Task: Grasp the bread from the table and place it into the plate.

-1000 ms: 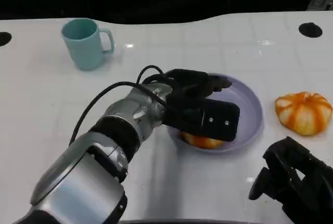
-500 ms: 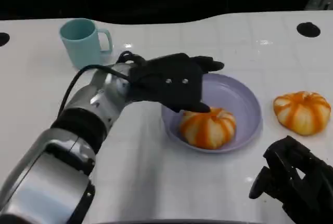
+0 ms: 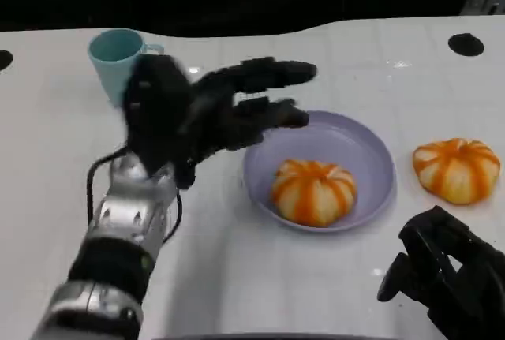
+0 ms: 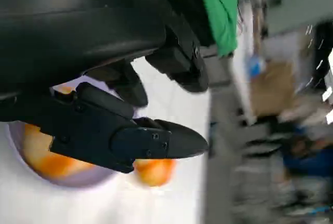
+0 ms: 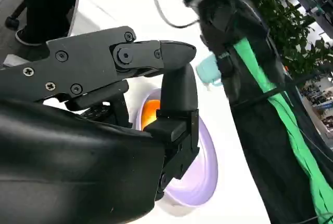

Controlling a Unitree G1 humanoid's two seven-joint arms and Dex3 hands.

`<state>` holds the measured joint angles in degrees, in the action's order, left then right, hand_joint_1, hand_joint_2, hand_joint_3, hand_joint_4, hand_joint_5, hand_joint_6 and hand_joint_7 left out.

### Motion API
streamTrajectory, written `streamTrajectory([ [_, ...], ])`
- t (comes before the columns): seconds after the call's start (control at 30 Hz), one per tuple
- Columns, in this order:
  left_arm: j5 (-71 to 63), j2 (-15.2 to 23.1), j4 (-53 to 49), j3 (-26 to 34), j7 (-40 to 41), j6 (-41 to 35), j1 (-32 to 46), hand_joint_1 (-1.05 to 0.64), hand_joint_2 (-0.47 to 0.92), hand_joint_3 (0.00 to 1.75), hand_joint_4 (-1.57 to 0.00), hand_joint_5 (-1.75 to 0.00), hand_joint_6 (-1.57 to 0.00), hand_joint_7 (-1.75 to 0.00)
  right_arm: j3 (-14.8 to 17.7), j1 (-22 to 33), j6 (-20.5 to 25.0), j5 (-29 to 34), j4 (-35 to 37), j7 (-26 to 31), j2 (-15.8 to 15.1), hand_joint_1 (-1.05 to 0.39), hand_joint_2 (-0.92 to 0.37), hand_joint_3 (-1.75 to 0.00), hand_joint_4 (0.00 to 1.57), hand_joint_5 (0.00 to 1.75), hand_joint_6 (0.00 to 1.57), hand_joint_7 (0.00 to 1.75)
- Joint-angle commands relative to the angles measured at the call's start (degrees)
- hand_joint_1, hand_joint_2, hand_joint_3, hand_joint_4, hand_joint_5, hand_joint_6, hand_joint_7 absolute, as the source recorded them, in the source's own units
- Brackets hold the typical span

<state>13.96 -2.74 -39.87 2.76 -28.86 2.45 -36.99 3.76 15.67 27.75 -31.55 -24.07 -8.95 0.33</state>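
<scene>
Nearest to the robot, the right hand (image 3: pixel 446 277) hangs still above the white table (image 3: pixel 237 277) with its fingers curled in and nothing held. A little farther, the left hand (image 3: pixel 209 111) is now lifted clear of the purple plate (image 3: pixel 375 155), its fingers spread apart and empty; one second ago it lay down over the plate and covered the bread, and half a second ago it was already rising from it. The orange bread with white stripes (image 3: pixel 314 192) now sits free in the plate, toward its near side, and no hand touches it. I judge from this that the placing is done and the arm is only withdrawing. A second bread of the same kind (image 3: pixel 459 169) lies on the table just right of the plate. Farthest, a teal mug (image 3: pixel 114 54) stands behind the left hand.
</scene>
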Motion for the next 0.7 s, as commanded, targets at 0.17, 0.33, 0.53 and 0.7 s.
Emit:
streamTrajectory([
  [0.17, 7.1, -1.9, 16.7, 3.3, 3.6, -13.4, 9.9, -0.62, 0.92, 0.33, -0.74, -1.53, -0.74, -1.15, 0.3, -0.1, 0.2, -0.1, -0.7, 0.4, -0.5, -0.52, -0.92, -0.24, 0.62, 1.75, 0.48, 1.63],
  [0.33, 13.9, -4.7, 31.9, 5.4, 9.4, -22.9, 21.8, -0.59, 0.92, 0.47, -0.81, -1.74, -0.55, -1.73, 0.3, -0.2, 0.3, 0.1, -0.7, 0.3, -0.7, -0.53, -0.92, -0.25, 0.62, 1.75, 0.48, 1.63],
  [0.53, 17.7, -5.9, 43.8, 4.9, 12.2, -28.3, 32.1, -0.58, 0.92, 0.5, -0.85, -1.75, -0.59, -1.75, 0.4, 0.0, 0.0, -0.1, -0.7, 0.0, -0.7, -0.52, -0.92, -0.27, 0.62, 1.75, 0.48, 1.63],
  [0.7, 19.6, -6.1, 49.9, 4.4, 15.4, -31.8, 37.1, -0.55, 0.92, 0.51, -0.87, -1.75, -0.61, -1.75, 0.4, 0.1, 0.2, 0.1, -1.0, 0.3, -0.8, -0.52, -0.92, -0.27, 0.63, 1.75, 0.48, 1.62],
])
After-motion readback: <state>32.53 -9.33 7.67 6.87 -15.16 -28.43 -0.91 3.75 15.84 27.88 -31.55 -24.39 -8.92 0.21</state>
